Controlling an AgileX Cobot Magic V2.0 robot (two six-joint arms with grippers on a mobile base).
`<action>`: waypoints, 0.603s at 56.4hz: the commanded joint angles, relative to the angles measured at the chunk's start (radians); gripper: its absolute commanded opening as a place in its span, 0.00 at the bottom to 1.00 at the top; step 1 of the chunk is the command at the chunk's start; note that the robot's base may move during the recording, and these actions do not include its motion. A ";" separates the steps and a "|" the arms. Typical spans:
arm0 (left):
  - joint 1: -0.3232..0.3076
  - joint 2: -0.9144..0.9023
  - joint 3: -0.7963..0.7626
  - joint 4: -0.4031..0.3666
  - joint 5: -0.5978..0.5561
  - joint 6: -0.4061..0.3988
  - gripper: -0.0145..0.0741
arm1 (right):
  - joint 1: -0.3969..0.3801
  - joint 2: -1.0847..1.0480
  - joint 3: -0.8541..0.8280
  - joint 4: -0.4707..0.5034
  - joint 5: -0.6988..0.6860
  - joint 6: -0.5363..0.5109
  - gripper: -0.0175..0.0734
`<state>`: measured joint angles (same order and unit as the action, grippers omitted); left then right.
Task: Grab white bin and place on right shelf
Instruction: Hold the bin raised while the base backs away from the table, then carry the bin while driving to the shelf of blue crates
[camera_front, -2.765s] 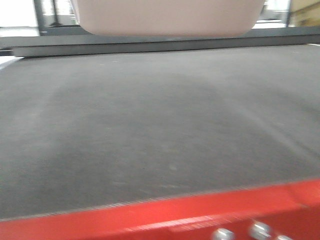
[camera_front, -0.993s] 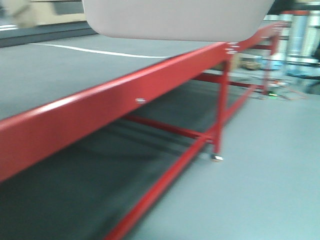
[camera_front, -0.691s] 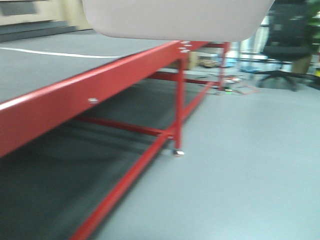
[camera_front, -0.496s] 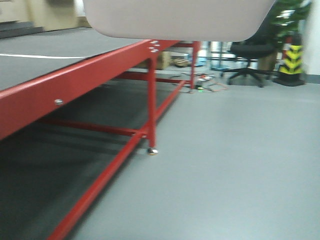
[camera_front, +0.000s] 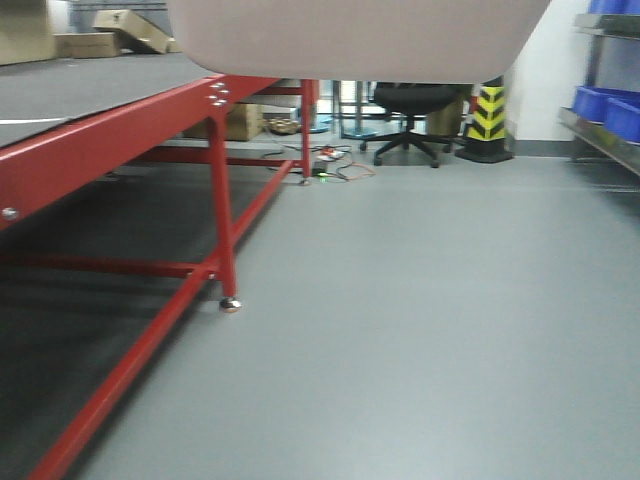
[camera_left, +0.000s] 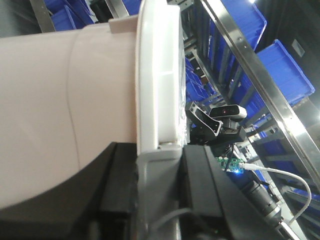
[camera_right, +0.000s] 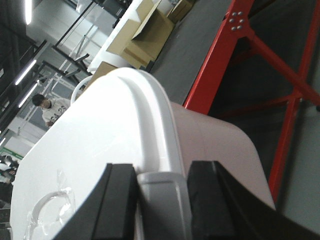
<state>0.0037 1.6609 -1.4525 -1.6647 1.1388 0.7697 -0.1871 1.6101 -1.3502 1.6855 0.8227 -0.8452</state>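
Swung right since half a second ago: red table (camera_front: 110, 140) now at left, open floor ahead. White bin (camera_front: 358, 40) held aloft at the top of the front view, off the table. Left gripper (camera_left: 160, 192) and right gripper (camera_right: 162, 200) have their fingers (camera_right: 122, 200) clamped on the lid's end tabs. Beyond: chair (camera_front: 410, 100), hazard post (camera_front: 488, 115). Far right: shelf (camera_front: 600, 135) with blue bins (camera_front: 612, 108).

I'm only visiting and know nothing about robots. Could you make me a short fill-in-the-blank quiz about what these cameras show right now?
1. The white bin, clamped by the left gripper and the right gripper, has a lid coloured ____.
2. The table frame is painted ____.
3. The open storage bins at the far right are ____.
4. Beside the office chair, the hazard post is striped black and ____.

Missing words: white; red; blue; yellow.
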 joint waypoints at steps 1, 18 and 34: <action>-0.018 -0.063 -0.040 -0.093 0.180 0.015 0.03 | 0.010 -0.047 -0.029 0.080 0.053 -0.003 0.25; -0.018 -0.063 -0.040 -0.093 0.180 0.015 0.03 | 0.010 -0.047 -0.029 0.080 0.053 -0.003 0.25; -0.018 -0.063 -0.040 -0.093 0.180 0.015 0.03 | 0.010 -0.047 -0.029 0.080 0.053 -0.003 0.25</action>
<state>0.0037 1.6609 -1.4525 -1.6647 1.1411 0.7697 -0.1871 1.6101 -1.3502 1.6855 0.8211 -0.8452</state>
